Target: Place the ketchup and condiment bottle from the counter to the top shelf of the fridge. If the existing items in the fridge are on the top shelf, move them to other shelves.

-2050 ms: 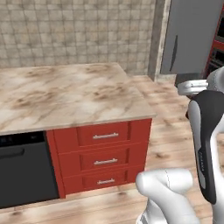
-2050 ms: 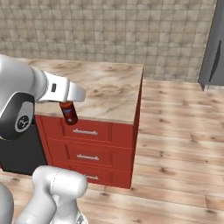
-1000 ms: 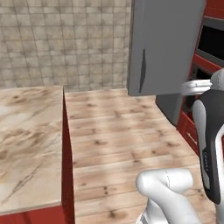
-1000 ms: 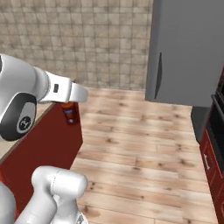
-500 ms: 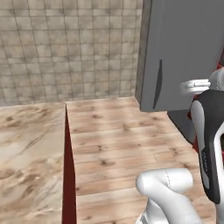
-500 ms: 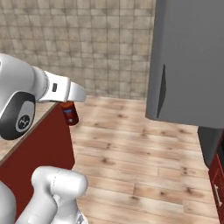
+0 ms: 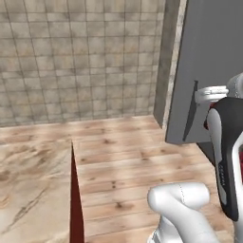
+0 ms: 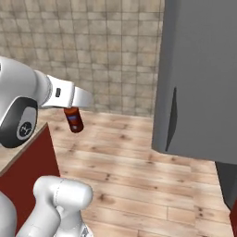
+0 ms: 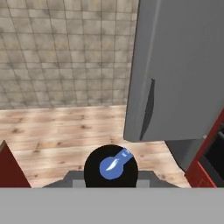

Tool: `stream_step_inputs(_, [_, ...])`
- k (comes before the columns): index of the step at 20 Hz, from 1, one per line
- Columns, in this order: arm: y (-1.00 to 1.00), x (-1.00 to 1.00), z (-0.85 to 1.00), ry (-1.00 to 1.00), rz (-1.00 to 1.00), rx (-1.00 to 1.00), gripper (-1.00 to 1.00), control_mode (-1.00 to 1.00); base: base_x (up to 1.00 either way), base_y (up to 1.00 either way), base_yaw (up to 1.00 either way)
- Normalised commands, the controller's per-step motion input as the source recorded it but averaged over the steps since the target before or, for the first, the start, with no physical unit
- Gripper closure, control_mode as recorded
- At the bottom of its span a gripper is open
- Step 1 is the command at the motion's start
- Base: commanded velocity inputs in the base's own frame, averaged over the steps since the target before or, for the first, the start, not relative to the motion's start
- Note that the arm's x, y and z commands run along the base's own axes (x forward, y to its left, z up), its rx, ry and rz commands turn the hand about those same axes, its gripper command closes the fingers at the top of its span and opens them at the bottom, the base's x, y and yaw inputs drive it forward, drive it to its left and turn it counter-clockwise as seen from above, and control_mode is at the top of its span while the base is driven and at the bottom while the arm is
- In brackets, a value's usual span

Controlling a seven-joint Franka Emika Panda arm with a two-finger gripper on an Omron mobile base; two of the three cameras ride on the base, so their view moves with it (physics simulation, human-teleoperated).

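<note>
Transit toward the fridge [image 8: 203,74]. The gripper [image 8: 76,109] is clamped on the condiment bottle [image 8: 73,119] — a slim red-orange bottle that hangs below the hand, clear of the wooden floor [image 8: 139,171] — presumably so it travels without knocking the counter [image 7: 28,190] edge beside the base. In the hand view its black cap [image 9: 110,167] sits between the fingers, facing the grey fridge door [image 9: 175,65], whose shelves are hidden — the ketchup's position cannot be told.

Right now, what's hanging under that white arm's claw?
A small red-orange condiment bottle with a dark label hangs below the claw, above the wooden floor. Its cap is covered by the claw.
</note>
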Motion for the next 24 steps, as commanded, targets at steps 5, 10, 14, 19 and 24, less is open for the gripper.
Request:
stream_step_inputs(5, [0.0, 0.0, 0.0, 0.0, 0.0, 0.0, 1.0, 1.0, 1.0, 0.28, 0.0])
stream_step_inputs(10, [0.0, 0.0, 0.0, 0.0, 0.0, 0.0, 1.0, 1.0, 1.0, 0.31, 0.0])
stream_step_inputs(14, [0.0, 0.0, 0.0, 0.0, 0.0, 0.0, 1.0, 1.0, 1.0, 0.35, 0.0])
stream_step_inputs(19, [0.0, 0.0, 0.0, 0.0, 0.0, 0.0, 1.0, 1.0, 1.0, 0.43, 0.0])
stream_step_inputs(24, [0.0, 0.0, 0.0, 0.0, 0.0, 0.0, 1.0, 1.0, 1.0, 0.37, 0.0])
